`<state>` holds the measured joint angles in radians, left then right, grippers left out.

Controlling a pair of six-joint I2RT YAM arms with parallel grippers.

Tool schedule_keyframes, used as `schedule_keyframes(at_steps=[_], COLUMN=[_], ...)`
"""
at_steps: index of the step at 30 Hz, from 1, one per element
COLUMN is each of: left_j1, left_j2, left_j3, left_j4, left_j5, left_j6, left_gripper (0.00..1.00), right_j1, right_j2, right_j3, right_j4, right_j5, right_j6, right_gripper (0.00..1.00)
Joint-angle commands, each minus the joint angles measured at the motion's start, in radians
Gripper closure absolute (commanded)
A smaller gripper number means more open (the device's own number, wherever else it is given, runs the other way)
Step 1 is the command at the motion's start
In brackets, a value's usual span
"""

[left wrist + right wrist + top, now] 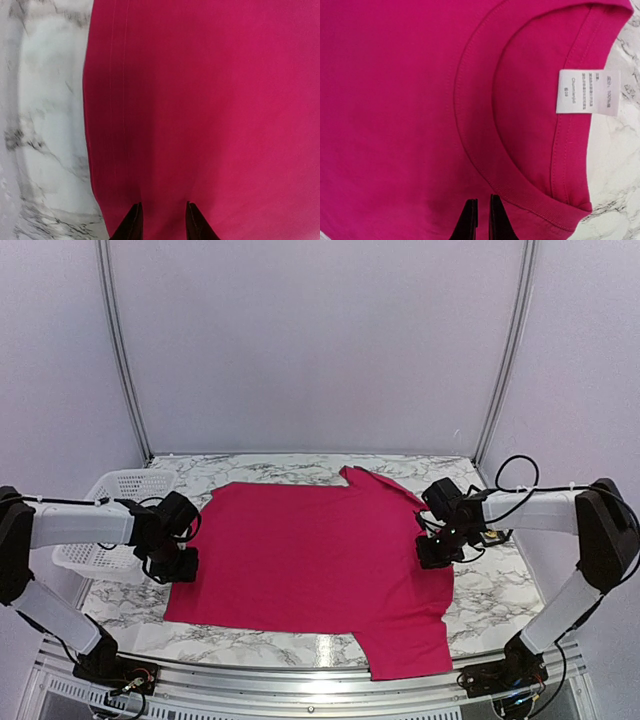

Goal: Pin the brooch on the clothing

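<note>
The shirt [310, 560] lies flat across the middle of the table [490, 590], hem to the left, collar to the right, one sleeve toward the far edge and one toward the near edge. A basket [115, 490] sits on the table's left side, beside the hem. The left gripper [162, 210] is over the shirt just inside the hem. The right gripper [481, 202] is over the shirt just beside the collar, whose label [587, 92] lies inside the neck opening, next to bare table.
</note>
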<state>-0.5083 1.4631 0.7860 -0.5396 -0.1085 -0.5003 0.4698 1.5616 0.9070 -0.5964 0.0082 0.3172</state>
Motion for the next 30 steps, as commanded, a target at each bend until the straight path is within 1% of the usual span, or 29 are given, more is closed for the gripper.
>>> schedule_keyframes(at_steps=[1,4,6,10,14,15,17,18,20,21,23,24,26,27,30], left_j1=[-0.008,-0.024,-0.042,-0.108,-0.194,-0.209,-0.217,-0.216,-0.201,-0.176,-0.089,-0.026,0.048,0.075,0.153], left_j2=[-0.081,-0.138,-0.206,-0.327,-0.416,-0.439,-0.496,-0.522,-0.526,-0.499,-0.411,-0.332,-0.197,-0.120,0.074], left_j3=[-0.152,-0.244,-0.299,-0.379,-0.389,-0.376,-0.309,-0.263,-0.139,-0.071,0.062,0.113,0.211,0.265,0.414], left_j4=[0.065,0.070,0.069,0.039,-0.018,-0.043,-0.072,-0.076,-0.075,-0.075,-0.071,-0.058,-0.030,-0.019,-0.011], left_j5=[0.098,0.104,0.105,0.131,0.118,0.115,0.073,0.049,0.004,0.000,0.044,0.070,0.101,0.120,0.182], left_j6=[-0.107,-0.155,-0.197,-0.295,-0.382,-0.395,-0.392,-0.375,-0.305,-0.245,-0.131,-0.078,0.027,0.062,0.123], left_gripper=[0.70,0.70,0.70,0.70,0.71,0.71,0.71,0.69,0.61,0.58,0.55,0.54,0.54,0.54,0.54], right_j1=[-0.008,-0.008,-0.008,-0.008,0.000,0.003,0.004,0.004,0.003,0.002,-0.008,-0.013,-0.022,-0.028,-0.064], right_j2=[-0.019,-0.046,-0.075,-0.176,-0.266,-0.284,-0.319,-0.331,-0.332,-0.314,-0.244,-0.192,-0.060,0.042,0.274], right_j3=[-0.070,-0.137,-0.177,-0.229,-0.258,-0.253,-0.214,-0.171,-0.046,0.035,0.201,0.312,0.478,0.566,0.843], right_j4=[0.102,0.096,0.072,0.020,-0.044,-0.067,-0.115,-0.140,-0.165,-0.171,-0.176,-0.175,-0.175,-0.177,-0.185], right_j5=[0.007,0.003,0.002,0.002,-0.114,-0.147,-0.185,-0.186,-0.171,-0.159,-0.118,-0.092,-0.040,-0.022,-0.051], right_j6=[0.032,0.072,0.103,0.153,0.182,0.186,0.177,0.166,0.124,0.093,0.023,-0.036,-0.123,-0.167,-0.246], right_gripper=[0.95,0.96,0.98,0.98,0.95,0.95,0.90,0.88,0.83,0.81,0.77,0.76,0.74,0.74,0.74])
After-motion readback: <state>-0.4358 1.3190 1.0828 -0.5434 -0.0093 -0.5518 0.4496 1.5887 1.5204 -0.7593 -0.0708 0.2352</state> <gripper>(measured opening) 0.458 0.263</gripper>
